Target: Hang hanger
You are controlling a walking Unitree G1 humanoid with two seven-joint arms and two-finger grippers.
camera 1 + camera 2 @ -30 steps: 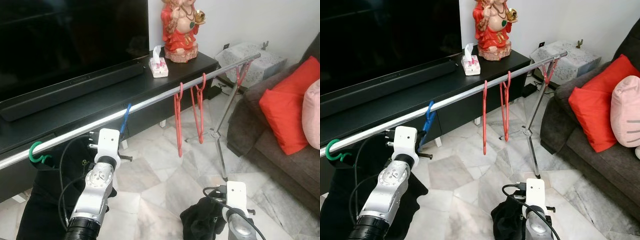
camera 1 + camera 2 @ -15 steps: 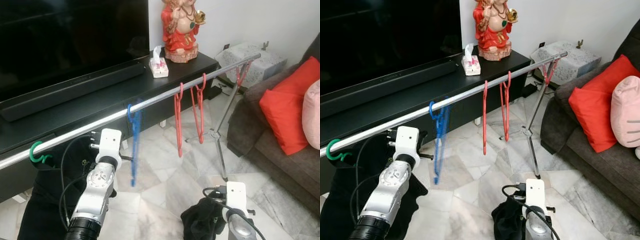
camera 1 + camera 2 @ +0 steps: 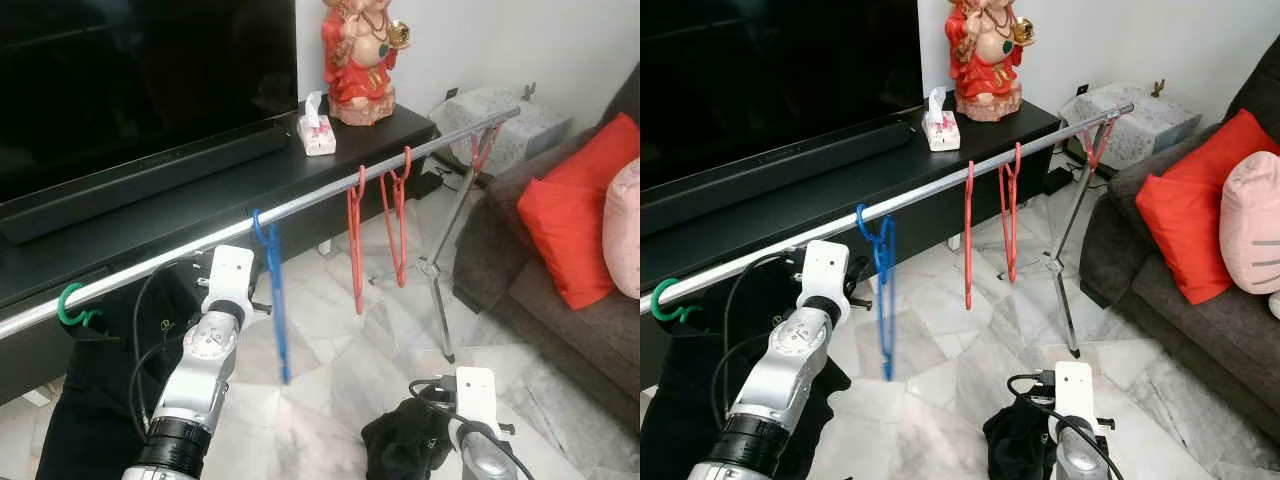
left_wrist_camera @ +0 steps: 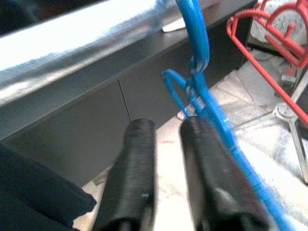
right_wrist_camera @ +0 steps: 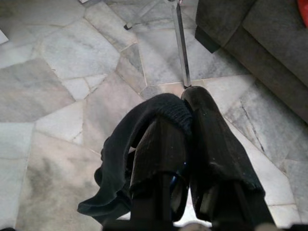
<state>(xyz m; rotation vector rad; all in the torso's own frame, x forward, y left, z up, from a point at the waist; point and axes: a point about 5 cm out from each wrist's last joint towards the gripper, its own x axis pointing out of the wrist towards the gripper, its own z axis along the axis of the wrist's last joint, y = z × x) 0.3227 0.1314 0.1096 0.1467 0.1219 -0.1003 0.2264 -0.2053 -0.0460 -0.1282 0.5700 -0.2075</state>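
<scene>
Rail [image 3: 300, 205] runs across in front of TV console [image 3: 200, 215]. Blue hanger [image 3: 275, 300] hooked near rail's middle, red hangers [image 3: 375, 225] toward far end. My left gripper [image 4: 166, 130] just beside blue hanger, fingers parted, grasping nothing. Right gripper [image 5: 185, 120] low, clenched on black cloth [image 5: 125, 159]. I judge hang done; next, back left arm clear without snagging.

**Even daylight in the room, soft focus and glare at the left wrist**

The head views are evenly lit and mostly sharp. The marble floor [image 3: 330, 350] is bright, and the white wall [image 3: 1160, 40] at the far right is the lightest area. The television screen [image 3: 120, 70] is very dark with faint reflections. The metal rail [image 3: 330, 195] carries a pale sheen.

In the left wrist view the rail [image 4: 72, 38] is blown out to white glare, and the black fingers [image 4: 132, 178] and blue hanger [image 4: 202, 91] are blurred. The right wrist view is clear and moderately bright, with its near black fingers [image 5: 211, 139] slightly soft.
</scene>
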